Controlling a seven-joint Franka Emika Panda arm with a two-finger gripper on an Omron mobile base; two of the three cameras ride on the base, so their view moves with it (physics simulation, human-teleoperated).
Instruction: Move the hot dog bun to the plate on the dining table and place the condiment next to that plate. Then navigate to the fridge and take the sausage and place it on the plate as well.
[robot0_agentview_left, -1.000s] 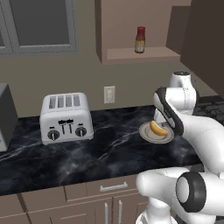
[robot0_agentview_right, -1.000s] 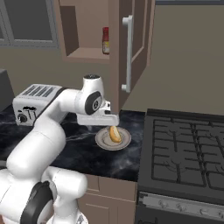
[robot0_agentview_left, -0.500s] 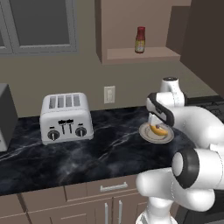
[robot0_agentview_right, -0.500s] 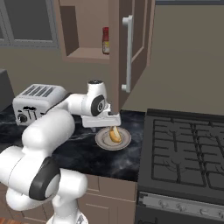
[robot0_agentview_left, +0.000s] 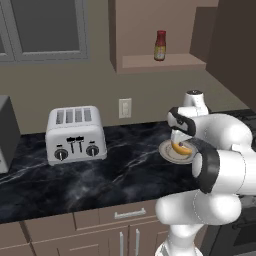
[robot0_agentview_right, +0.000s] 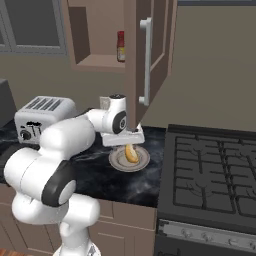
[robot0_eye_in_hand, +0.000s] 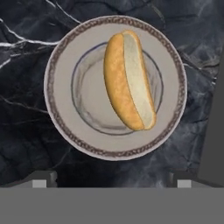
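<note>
The hot dog bun (robot0_eye_in_hand: 128, 79) lies on its side on a small patterned dish (robot0_eye_in_hand: 61, 87) on the black marble counter, split face turned right in the hand view. My gripper (robot0_eye_in_hand: 111, 179) hangs straight above it, open, both fingertips (robot0_eye_in_hand: 43, 178) wide apart and touching nothing. From the base views the hand (robot0_agentview_left: 180, 140) (robot0_agentview_right: 127, 142) hovers close over the bun (robot0_agentview_left: 181, 148) (robot0_agentview_right: 131, 153) and dish (robot0_agentview_left: 167, 152) (robot0_agentview_right: 117, 162). The condiment, a red bottle (robot0_agentview_left: 160, 45) (robot0_agentview_right: 121, 46), stands on the lower shelf of the open wall cabinet.
A silver toaster (robot0_agentview_left: 75, 134) (robot0_agentview_right: 44, 116) stands on the counter to the left. The open cabinet door (robot0_agentview_right: 145, 60) hangs just above and beside the hand. A black stove (robot0_agentview_right: 215, 175) adjoins the counter on the right. A dark appliance (robot0_agentview_left: 7, 132) sits at the far left.
The arm has folded in and the hand has come down closer over the bun and dish. The jaws stay open. Bun, dish and bottle have not moved.
</note>
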